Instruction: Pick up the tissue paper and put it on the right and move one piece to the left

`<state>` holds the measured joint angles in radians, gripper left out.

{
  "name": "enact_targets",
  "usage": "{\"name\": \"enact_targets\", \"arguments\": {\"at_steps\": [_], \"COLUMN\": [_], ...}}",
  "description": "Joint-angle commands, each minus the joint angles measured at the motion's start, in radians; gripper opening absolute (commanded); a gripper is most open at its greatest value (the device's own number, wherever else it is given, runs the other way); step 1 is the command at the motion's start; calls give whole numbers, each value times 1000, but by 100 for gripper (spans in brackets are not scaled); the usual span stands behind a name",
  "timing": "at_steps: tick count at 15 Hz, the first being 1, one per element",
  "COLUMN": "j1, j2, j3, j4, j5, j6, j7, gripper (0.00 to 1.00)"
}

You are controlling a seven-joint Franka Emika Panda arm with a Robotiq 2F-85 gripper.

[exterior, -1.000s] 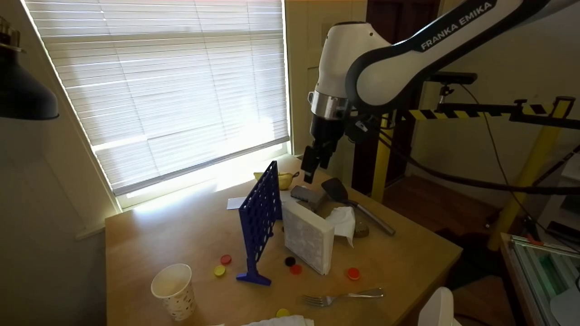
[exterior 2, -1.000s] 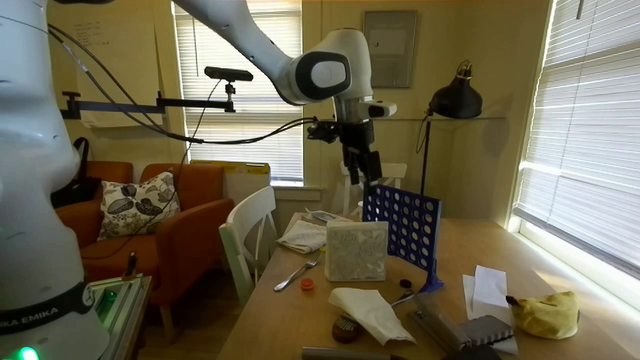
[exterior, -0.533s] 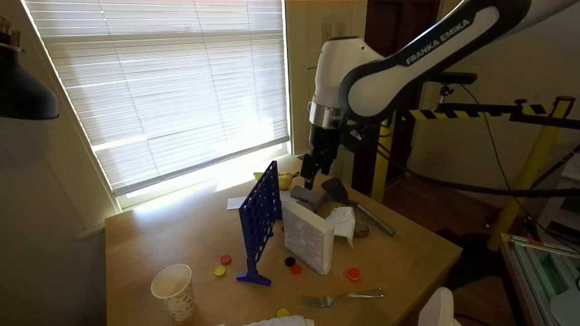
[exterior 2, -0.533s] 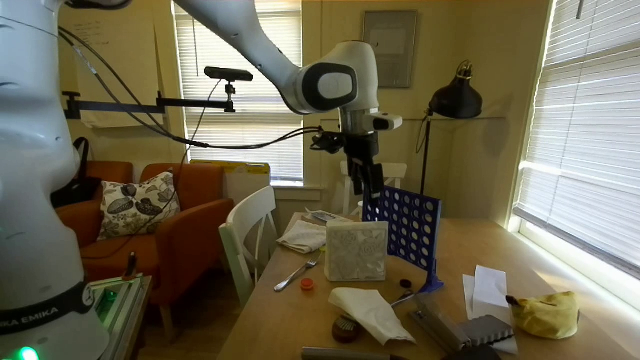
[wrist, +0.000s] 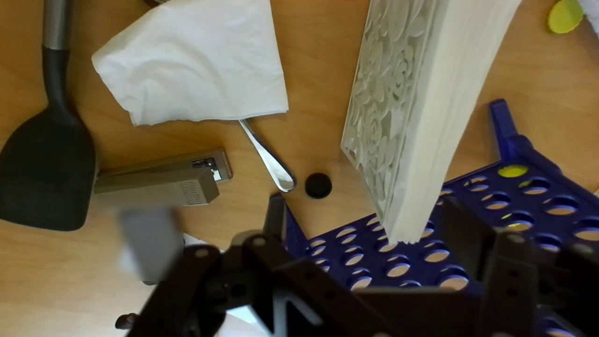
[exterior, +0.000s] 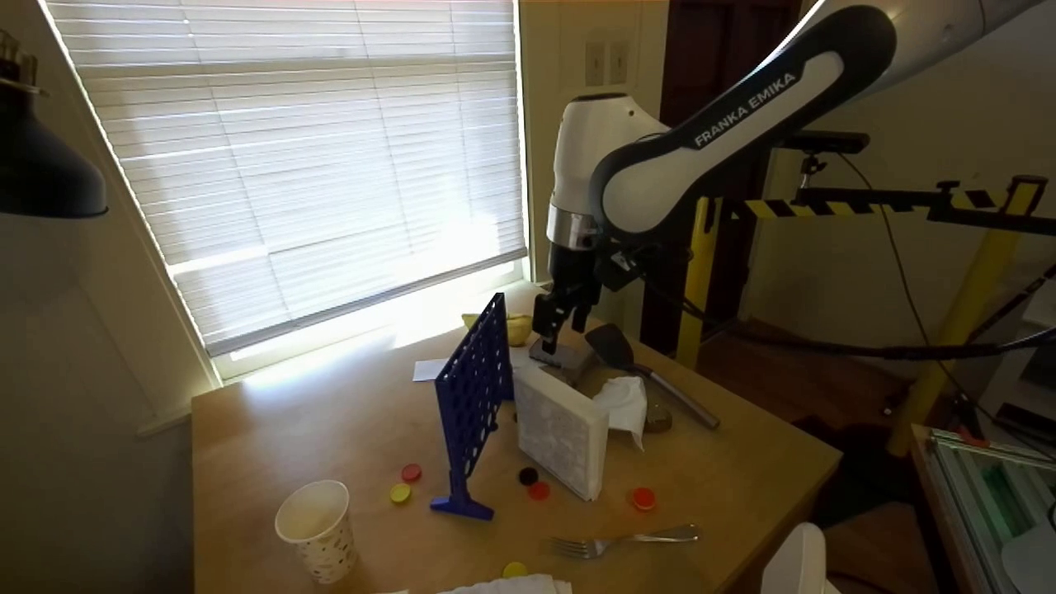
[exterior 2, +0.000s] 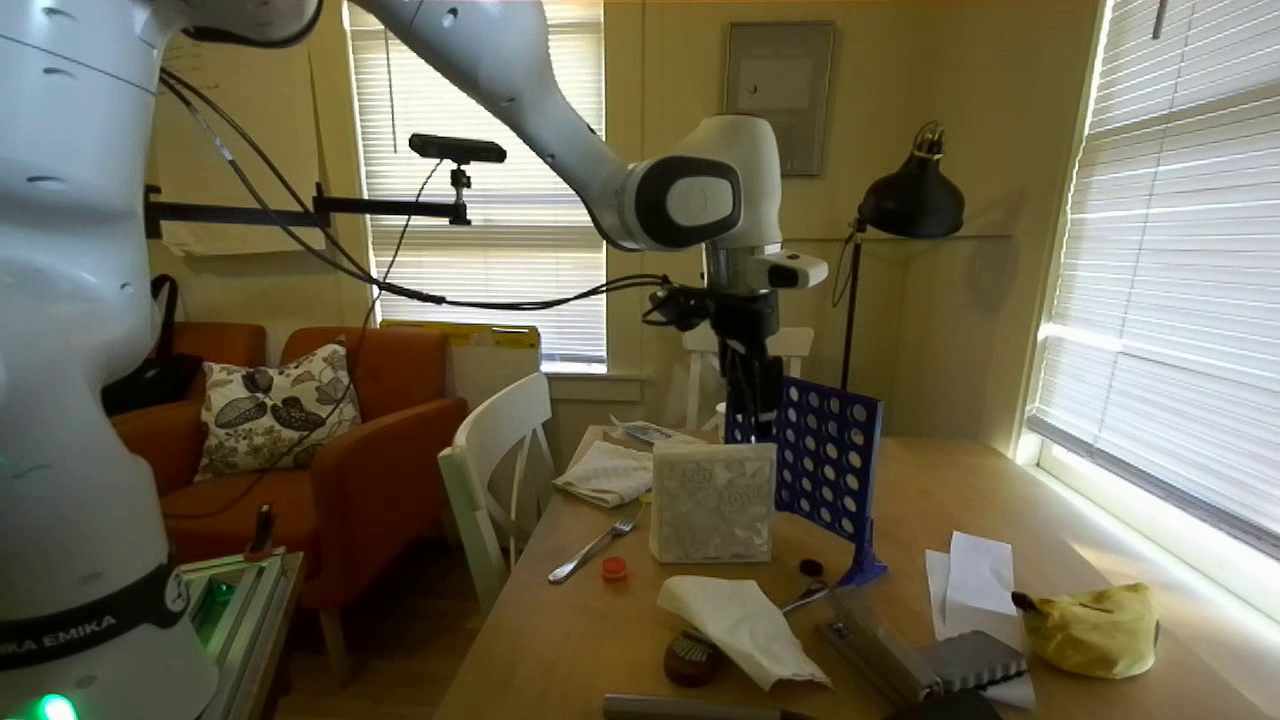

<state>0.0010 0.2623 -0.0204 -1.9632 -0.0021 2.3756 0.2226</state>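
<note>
We are seeing the claw hovering spread wide, holding nothing, near the top of the upright tissue paper; we are not making out whether it is touching. On the desk, one white sheet is lying close by; beyond, an orange armchair and a lamp are standing.

Daylight glowed through the blinds in both exterior views, throwing strong glare on the tabletop beneath them, while the wall beside them lay in shade. Wrist view was fairly sharp on the tabletop (one grey object, lower left, was badly blurred).
</note>
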Motion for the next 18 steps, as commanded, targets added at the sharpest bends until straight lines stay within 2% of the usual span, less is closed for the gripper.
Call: {"name": "enact_targets", "arguments": {"at_steps": [1, 3, 4, 9, 11, 13, 14, 15, 17, 18], "j1": [6, 6, 7, 10, 11, 13, 15, 15, 18, 19], "j2": [60, 79, 88, 121, 128, 135, 138, 139, 142, 141], "j3": [-6, -4, -5, -1, 3, 6, 6, 8, 6, 5], "j4": [61, 73, 78, 91, 90, 93, 93, 95, 97, 97], "j5": [22, 26, 25, 29, 34, 36, 35, 38, 38, 39], "j6": [5, 17, 23, 56, 71, 79, 81, 82, 82, 79], "j7": [33, 38, 41, 32, 28, 30, 32, 31, 34, 35], "gripper": [71, 65, 55, 65, 63, 56, 49, 47, 37, 41]}}
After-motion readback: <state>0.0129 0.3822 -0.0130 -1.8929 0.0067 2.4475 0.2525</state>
